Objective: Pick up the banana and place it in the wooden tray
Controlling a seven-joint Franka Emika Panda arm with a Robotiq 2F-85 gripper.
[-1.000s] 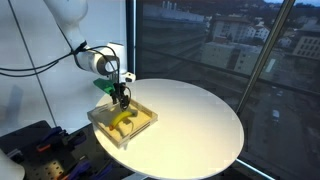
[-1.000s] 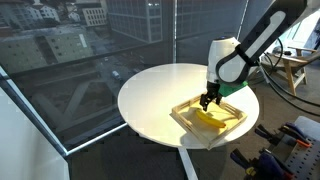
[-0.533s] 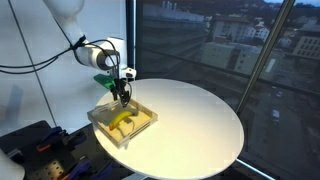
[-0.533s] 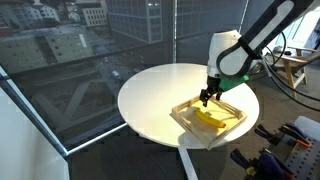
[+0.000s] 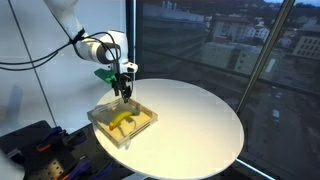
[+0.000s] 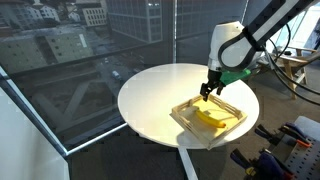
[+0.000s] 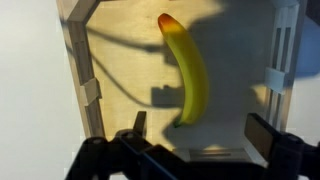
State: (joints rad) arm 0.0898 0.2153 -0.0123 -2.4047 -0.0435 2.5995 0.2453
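Observation:
The yellow banana (image 7: 190,72) lies flat inside the wooden tray (image 7: 82,75); it also shows in both exterior views (image 5: 124,122) (image 6: 210,117). The tray (image 5: 103,127) (image 6: 184,113) sits on the round white table. My gripper (image 7: 200,132) is open and empty, its fingers (image 7: 267,135) spread well apart. It hangs above the tray and clear of the banana in both exterior views (image 5: 124,96) (image 6: 208,91).
The round white table (image 5: 195,120) (image 6: 150,95) stands by large windows. A green object (image 5: 104,76) is fixed to the gripper's wrist mount. Dark equipment (image 5: 35,140) stands beside the table; more of it shows in an exterior view (image 6: 285,140).
My gripper has risen straight up from the tray, open and empty. The banana stays lying in the tray.

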